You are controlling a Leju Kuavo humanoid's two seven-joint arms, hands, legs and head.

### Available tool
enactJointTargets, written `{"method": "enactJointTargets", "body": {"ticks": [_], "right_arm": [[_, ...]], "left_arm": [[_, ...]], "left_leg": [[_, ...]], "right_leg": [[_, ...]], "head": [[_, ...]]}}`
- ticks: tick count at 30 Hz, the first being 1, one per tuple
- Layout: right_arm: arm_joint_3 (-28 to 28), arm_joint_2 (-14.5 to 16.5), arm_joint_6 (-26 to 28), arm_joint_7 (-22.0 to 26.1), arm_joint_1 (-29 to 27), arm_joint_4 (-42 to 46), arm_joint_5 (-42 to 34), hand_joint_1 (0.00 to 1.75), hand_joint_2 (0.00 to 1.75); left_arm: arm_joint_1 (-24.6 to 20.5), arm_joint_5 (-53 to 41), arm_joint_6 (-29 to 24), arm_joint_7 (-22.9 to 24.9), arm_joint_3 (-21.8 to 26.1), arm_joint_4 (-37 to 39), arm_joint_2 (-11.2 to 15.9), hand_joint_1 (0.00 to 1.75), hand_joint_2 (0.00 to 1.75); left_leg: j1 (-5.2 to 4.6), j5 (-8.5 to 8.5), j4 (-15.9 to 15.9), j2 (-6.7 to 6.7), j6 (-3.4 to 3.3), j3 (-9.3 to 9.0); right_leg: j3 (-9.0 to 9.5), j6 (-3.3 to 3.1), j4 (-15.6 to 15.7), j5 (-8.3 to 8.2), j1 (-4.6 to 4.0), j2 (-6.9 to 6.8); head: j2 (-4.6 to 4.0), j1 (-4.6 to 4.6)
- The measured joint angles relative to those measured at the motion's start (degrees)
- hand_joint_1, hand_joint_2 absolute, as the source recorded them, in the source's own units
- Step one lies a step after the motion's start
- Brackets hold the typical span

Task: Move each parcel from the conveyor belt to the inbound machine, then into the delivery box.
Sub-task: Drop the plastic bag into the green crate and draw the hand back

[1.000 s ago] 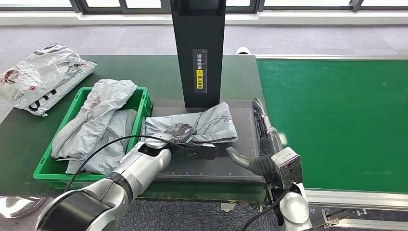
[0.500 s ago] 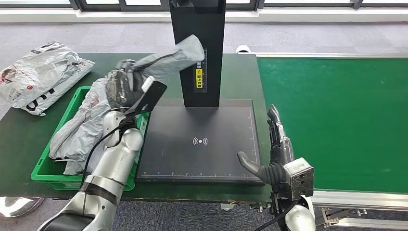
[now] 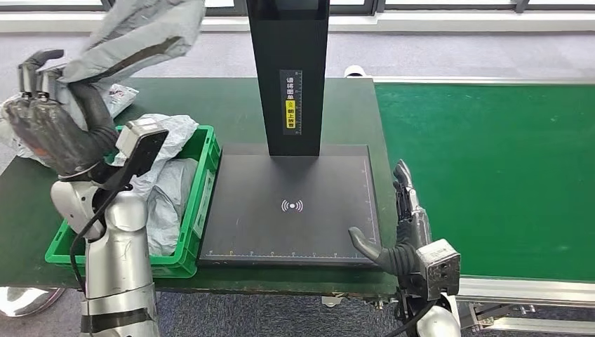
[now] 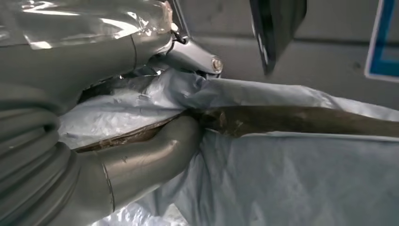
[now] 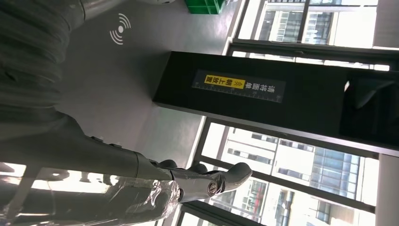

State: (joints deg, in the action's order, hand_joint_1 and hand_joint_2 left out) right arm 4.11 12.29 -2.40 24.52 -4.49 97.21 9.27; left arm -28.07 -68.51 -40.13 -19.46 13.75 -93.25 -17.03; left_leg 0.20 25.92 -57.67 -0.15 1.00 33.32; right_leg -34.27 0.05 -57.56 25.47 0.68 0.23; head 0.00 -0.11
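**Dropping the parcel into the box**

The left hand [image 3: 49, 130] is raised high above the desk [image 3: 238, 105], its fingers [image 4: 155, 150] pinching a grey parcel [image 3: 133, 31] that hangs above and just behind the green box [image 3: 200, 203]. The box already holds other grey bags [image 3: 165, 189]; another bag [image 3: 116, 93] lies on the desk behind it. The scanner pad [image 3: 291, 207] is bare, so this parcel is judged to be on its last leg.

To do it well, bring the hand over the middle of the box before letting go, and lower it first: the soft bag will flop and could catch on the rim or slide off the heaped bags. Open the fingers fully so the film does not cling.

The right hand [image 3: 400, 225] rests at the pad's edge beside the belt [image 3: 491, 175], fingers spread and holding nothing.
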Motion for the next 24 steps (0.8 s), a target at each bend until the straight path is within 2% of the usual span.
{"method": "enactJointTargets", "body": {"ticks": [6, 9, 11, 12, 13, 14, 16, 17, 18, 19, 21, 24], "right_arm": [[0.0, -0.4, 0.2, 0.0, -0.4, -0.1, -0.4, 0.0, 1.75], [0.0, -0.7, 0.3, 0.0, -0.5, -0.3, -0.8, 0.0, 1.75], [0.0, -0.9, 0.4, 0.0, -0.7, -0.4, -0.9, 0.0, 1.75], [0.0, -1.0, 0.4, 0.0, -0.7, -0.4, -0.9, 0.0, 1.75], [0.0, -1.0, 0.5, 0.0, -0.7, -0.5, -1.0, 0.0, 1.75], [0.0, -1.1, 0.7, 0.0, -0.7, -0.5, -1.2, 0.0, 1.75], [0.0, -1.3, 0.7, -0.2, -0.7, -0.5, -1.5, 0.0, 1.75], [0.0, -1.4, 0.5, -0.3, -0.6, -0.5, -1.6, 0.0, 1.75], [0.0, -1.5, 0.0, -0.5, -0.4, -0.5, -1.7, 0.0, 1.75], [0.0, -1.6, -0.7, -0.7, 0.0, -0.5, -1.6, 0.0, 1.75], [0.0, -1.6, -2.3, -1.0, 1.2, -0.6, -1.2, 0.0, 1.75], [-0.1, -1.5, -4.0, -1.1, 2.5, -1.2, -0.6, 0.0, 1.75]], "left_arm": [[0.3, -5.6, 0.0, 0.2, 4.5, -5.4, -1.4, 1.75, 1.75], [0.1, -11.6, 0.0, 3.0, 6.7, -7.4, -1.1, 1.75, 1.75], [0.0, -16.5, 0.5, 8.2, 7.5, -7.7, 0.6, 1.75, 1.75], [0.0, -17.9, 1.5, 13.0, 7.1, -6.8, 2.8, 1.75, 1.75], [-0.2, -18.6, 3.6, 20.0, 6.2, -5.3, 6.2, 1.75, 1.75], [-0.7, -18.7, 6.7, 28.6, 4.5, -3.4, 10.6, 1.75, 1.75], [-3.0, -18.7, 14.4, 47.7, -1.9, 1.3, 20.0, 1.75, 1.75], [-4.9, -18.8, 18.7, 54.2, -6.7, 4.4, 23.1, 1.75, 1.75], [-6.9, -18.8, 23.2, 57.6, -12.1, 7.9, 24.9, 1.75, 1.75], [-8.8, -18.8, 27.9, 58.2, -17.4, 11.9, 25.6, 1.75, 1.75], [-11.5, -18.8, 36.1, 54.4, -26.1, 20.4, 26.1, 1.75, 1.75], [-14.3, -18.8, 41.3, 49.0, -32.4, 34.1, 25.4, 1.75, 1.75]], "left_leg": [[0.01, 0.0, 0.0, -0.01, 0.01, 0.01], [0.02, 0.0, 0.0, 0.0, 0.01, 0.01], [0.01, -0.01, 0.0, 0.01, 0.02, -0.01], [0.02, -0.02, 0.0, 0.03, 0.04, -0.04], [0.05, -0.05, 0.0, 0.12, 0.1, -0.05], [0.11, -0.09, 0.0, 0.28, 0.19, -0.06], [0.29, -0.19, 0.0, 0.6, 0.4, 0.12], [0.34, -0.28, 0.0, 0.45, 0.4, 0.26], [0.37, -0.35, 0.0, 0.11, 0.36, 0.36], [0.37, -0.43, 0.0, -0.28, 0.28, 0.4], [0.35, -0.53, 0.0, -0.68, 0.24, 0.39], [0.28, -0.56, 0.0, 0.15, 0.25, 0.44]], "right_leg": [[0.0, 0.0, 0.0, 0.0, -0.04, -0.01], [-0.01, -0.01, 0.0, 0.0, -0.05, 0.0], [-0.02, -0.01, 0.0, 0.0, -0.04, 0.01], [-0.04, -0.03, 0.0, 0.0, -0.04, 0.02], [-0.11, -0.1, 0.0, -0.03, -0.07, 0.09], [-0.26, -0.23, 0.0, -0.09, -0.11, 0.22], [-0.65, -0.46, 0.0, -0.26, -0.28, 0.51], [-0.7, -0.48, 0.0, -0.29, -0.34, 0.37], [-0.63, -0.43, 0.0, -0.26, -0.37, 0.04], [-0.45, -0.35, 0.0, -0.21, -0.37, -0.35], [-0.24, -0.32, 0.0, -0.24, -0.25, -0.77], [-0.54, -0.32, 0.0, -0.68, -0.19, 0.08]], "head": [[0.0, 0.01], [0.0, 0.01], [0.0, 0.01], [0.0, 0.0], [0.0, 0.0], [0.0, 0.0], [0.0, -0.21], [0.0, -0.32], [0.0, -0.41], [0.0, -0.4], [0.0, -0.32], [0.0, -0.32]]}}
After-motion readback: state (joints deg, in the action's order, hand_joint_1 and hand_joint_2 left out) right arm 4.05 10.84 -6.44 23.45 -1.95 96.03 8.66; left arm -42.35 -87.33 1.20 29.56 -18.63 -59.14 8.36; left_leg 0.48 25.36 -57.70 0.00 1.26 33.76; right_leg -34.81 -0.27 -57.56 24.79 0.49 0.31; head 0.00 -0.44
